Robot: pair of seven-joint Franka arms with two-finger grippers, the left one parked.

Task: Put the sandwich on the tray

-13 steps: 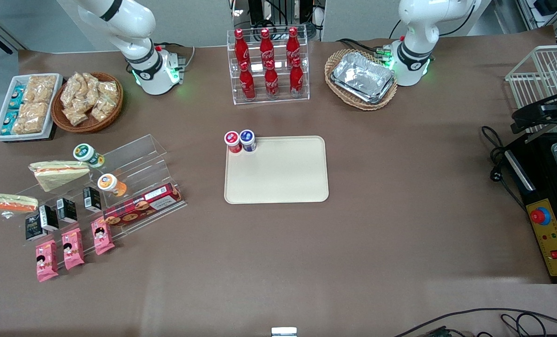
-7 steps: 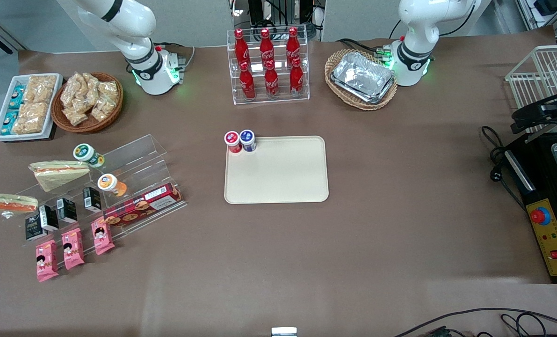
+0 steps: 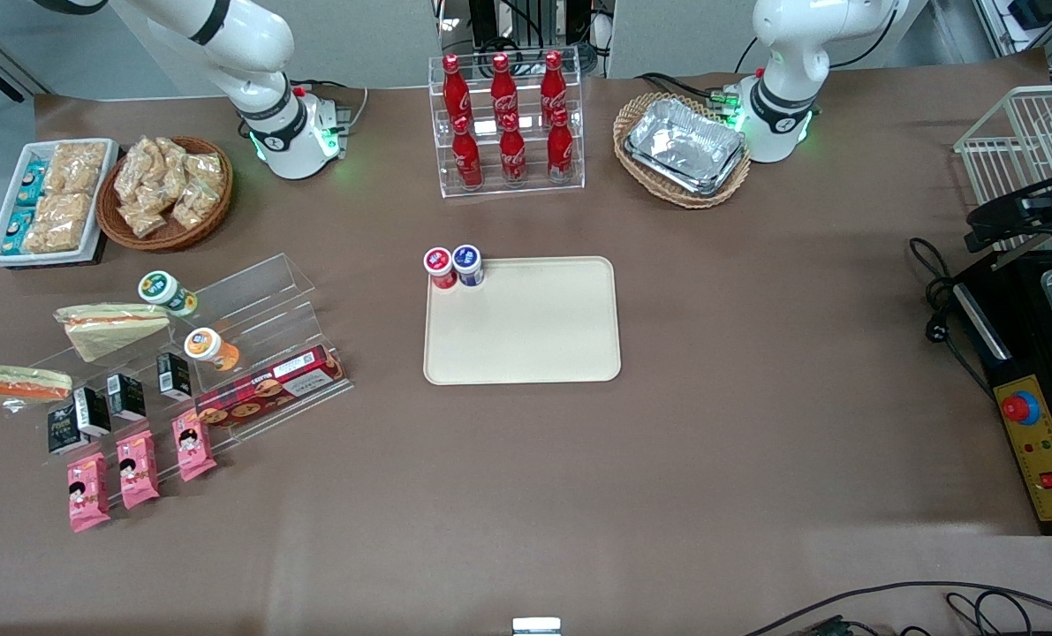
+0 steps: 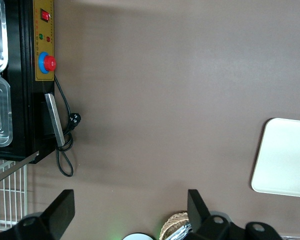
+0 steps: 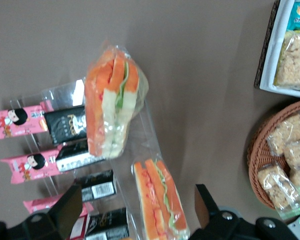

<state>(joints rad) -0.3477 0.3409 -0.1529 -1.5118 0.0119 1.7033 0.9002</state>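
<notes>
**Right wrist view: pincer above the sandwiches**

You see the pincer (image 5: 135, 220) hovering over two wrapped sandwiches, its fingers spread wide and gripping nothing. One sandwich (image 5: 111, 102) lies on the clear acrylic stand (image 3: 225, 344), the second sandwich (image 5: 160, 200) beside it. Your tray (image 3: 522, 321) sits mid-worktop, well apart, two small jars (image 3: 454, 265) at its 11 o'clock corner.

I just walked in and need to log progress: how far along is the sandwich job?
Nothing is done yet: the tray carries only two small jars, and both sandwiches sit on the clear rack. In hand: the gripper, open, hovers above the sandwich. Left: grasp, carry, set down on the tray.
</notes>
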